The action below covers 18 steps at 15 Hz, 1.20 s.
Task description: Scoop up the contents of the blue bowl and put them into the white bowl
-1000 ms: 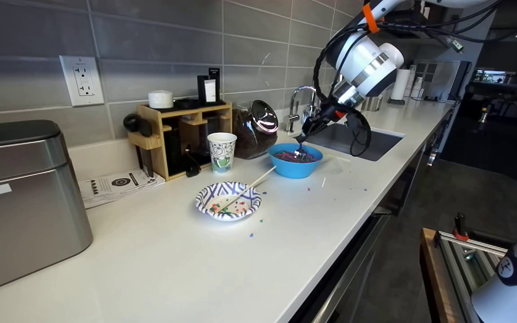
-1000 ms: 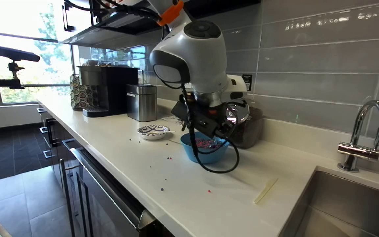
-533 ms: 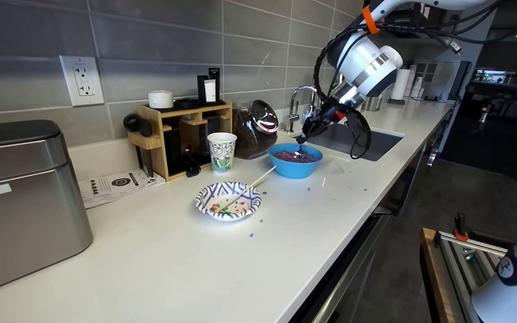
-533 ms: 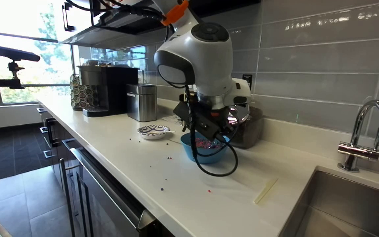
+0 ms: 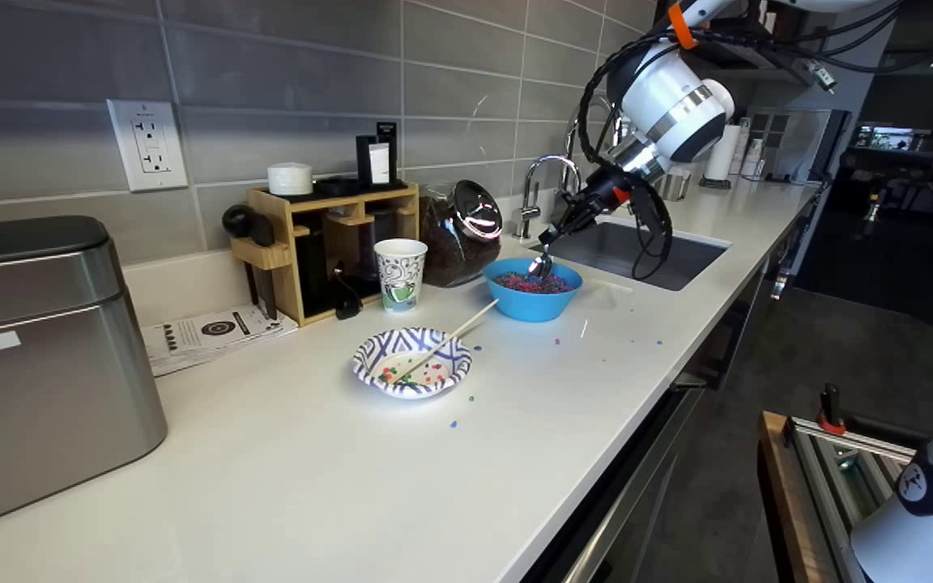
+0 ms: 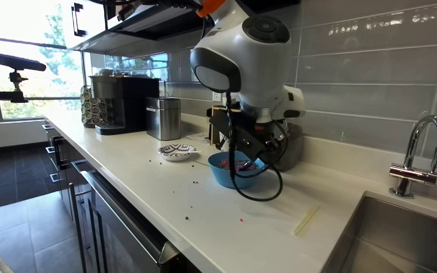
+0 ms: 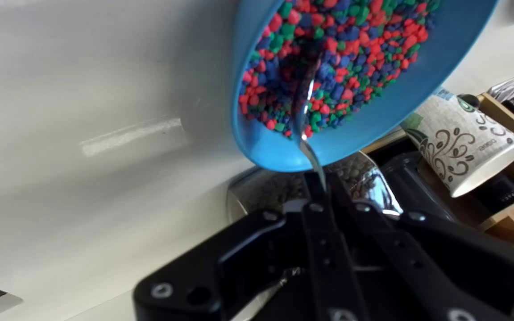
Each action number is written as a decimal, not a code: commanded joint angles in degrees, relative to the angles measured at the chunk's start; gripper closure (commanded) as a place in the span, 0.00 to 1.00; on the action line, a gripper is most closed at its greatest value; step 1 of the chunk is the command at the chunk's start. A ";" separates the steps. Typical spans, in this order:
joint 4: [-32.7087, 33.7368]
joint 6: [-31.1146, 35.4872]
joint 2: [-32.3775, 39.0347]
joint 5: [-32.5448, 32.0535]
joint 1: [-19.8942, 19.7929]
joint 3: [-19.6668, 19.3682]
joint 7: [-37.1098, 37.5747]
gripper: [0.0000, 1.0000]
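Blue bowl [image 5: 531, 308] is holding most bits [image 7: 350, 67], claw [image 7: 324, 182] is clamping a spoon [image 7: 300, 111] angled down at them (load unclear from here), I'm guessing it's scoop stage, & next move's prob. needing a level lift, then transfer to white bowl [image 5: 414, 391].

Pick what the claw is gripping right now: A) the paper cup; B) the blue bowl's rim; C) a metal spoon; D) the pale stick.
C: the wrist view shows the claw closed on the handle of a metal spoon, with the spoon's head at the coloured bits inside the blue bowl.
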 commanded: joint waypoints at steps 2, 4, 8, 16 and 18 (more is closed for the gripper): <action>3.12 -5.75 2.59 0.63 -3.53 0.37 1.66 1.00; 3.86 -6.32 3.47 1.20 -4.27 0.49 1.21 1.00; 4.47 -5.36 4.99 1.65 -4.67 1.09 0.55 1.00; 5.65 -5.92 7.40 1.73 -4.56 2.53 1.77 1.00; 6.16 -6.41 8.04 1.77 -4.73 2.66 2.77 1.00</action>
